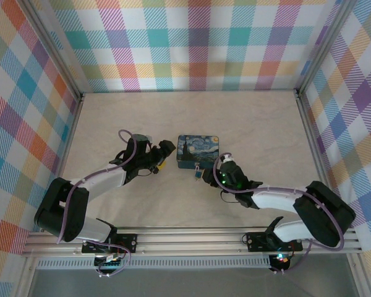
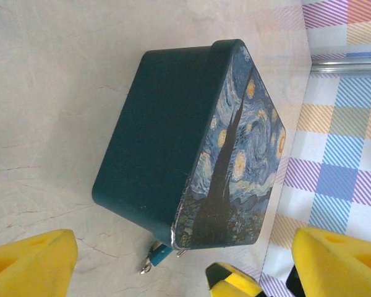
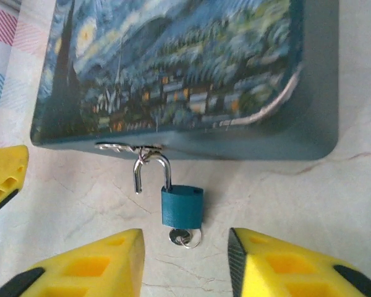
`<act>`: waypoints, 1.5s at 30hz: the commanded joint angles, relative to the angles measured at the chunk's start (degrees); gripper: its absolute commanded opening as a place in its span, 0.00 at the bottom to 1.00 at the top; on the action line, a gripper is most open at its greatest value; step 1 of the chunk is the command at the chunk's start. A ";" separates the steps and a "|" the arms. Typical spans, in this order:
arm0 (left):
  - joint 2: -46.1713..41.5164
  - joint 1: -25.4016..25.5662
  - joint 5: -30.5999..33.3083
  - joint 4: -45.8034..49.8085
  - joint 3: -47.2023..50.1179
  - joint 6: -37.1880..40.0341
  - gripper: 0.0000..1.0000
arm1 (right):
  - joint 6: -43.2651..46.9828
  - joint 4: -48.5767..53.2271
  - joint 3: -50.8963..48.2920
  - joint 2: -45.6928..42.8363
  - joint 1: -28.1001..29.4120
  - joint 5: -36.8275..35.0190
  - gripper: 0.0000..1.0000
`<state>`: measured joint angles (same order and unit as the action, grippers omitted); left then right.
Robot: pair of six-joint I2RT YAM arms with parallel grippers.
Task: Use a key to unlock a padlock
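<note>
Blue padlock point(image 3: 182, 206) on the tin point(image 3: 173, 62) has its key point(image 3: 185, 237) in, shackle point(image 3: 151, 159) seemingly sprung, unhooking remains; left gripper point(image 2: 179, 263) and right gripper point(image 3: 185, 247) gape.

Two arms flank a painted tin on the tabletop.

The tin point(image 1: 198, 151) lies flat, night-sky lid up, about midway across the pale tabletop point(image 1: 260, 124). The padlock point(image 1: 198, 174), a tiny blue speck, sits against the tin's near edge. The left fingers point(image 1: 163, 165) are spread just beside the tin's left end, not touching it. The right fingers point(image 1: 206, 179) point at the padlock from the right, very close, though their gap is too small to make out. Bright plaid walls point(image 1: 198, 43) box it all in.
</note>
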<state>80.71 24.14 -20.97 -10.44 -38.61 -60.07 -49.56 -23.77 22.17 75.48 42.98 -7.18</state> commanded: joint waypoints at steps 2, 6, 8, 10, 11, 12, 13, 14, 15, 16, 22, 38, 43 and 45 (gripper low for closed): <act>2.56 -0.85 -2.83 0.93 -4.69 3.30 0.90 | 4.47 2.46 0.04 -3.49 -5.30 8.19 0.48; 6.72 -1.01 -4.46 2.32 -8.41 5.77 0.90 | 5.65 3.61 0.99 -4.89 -7.88 12.29 0.57; 9.60 -1.36 -6.68 3.72 -10.97 7.27 0.90 | 6.40 3.83 1.45 -4.83 -8.26 13.18 0.61; 12.12 -1.42 -8.91 3.38 -12.81 8.07 0.90 | 6.33 2.85 1.51 -4.44 -8.52 14.11 0.65; 13.36 -1.42 -9.78 3.61 -13.85 8.45 0.89 | 6.04 2.16 1.60 -4.13 -8.59 14.77 0.67; 14.36 -1.39 -10.27 4.09 -14.76 8.93 0.89 | 5.95 1.68 1.79 -3.67 -8.72 15.43 0.68; 15.33 -1.38 -10.36 5.40 -15.89 9.70 0.89 | 5.97 1.15 2.13 -3.22 -8.86 16.23 0.70; 16.06 -1.38 -10.16 6.89 -16.88 10.68 0.88 | 5.97 0.65 2.51 -2.58 -8.92 17.17 0.71; 16.47 -1.38 -9.96 7.76 -17.54 11.61 0.88 | 6.05 0.23 2.92 -2.06 -8.97 17.89 0.71; 16.99 -1.38 -9.77 8.56 -18.04 12.42 0.88 | 6.14 -0.15 3.46 -1.25 -9.08 18.60 0.71; 18.80 -1.38 -10.80 10.33 -18.05 13.97 0.81 | 6.09 -4.60 5.12 2.26 -10.17 19.97 0.72; 18.39 -1.12 -10.37 10.40 -11.48 14.95 0.57 | 12.01 -7.72 8.17 8.46 -14.10 23.38 0.71; 16.89 -0.77 -9.51 10.48 -9.19 14.99 0.56 | 13.69 -9.64 9.03 10.85 -15.03 24.98 0.71; 16.11 -0.72 -9.01 10.60 -8.55 14.82 0.56 | 14.25 -10.71 9.29 11.88 -15.27 25.74 0.71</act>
<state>97.43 23.44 -32.01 -4.80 -49.71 -46.57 -37.80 -30.83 29.67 86.28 28.23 16.36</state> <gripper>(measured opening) 0.556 0.708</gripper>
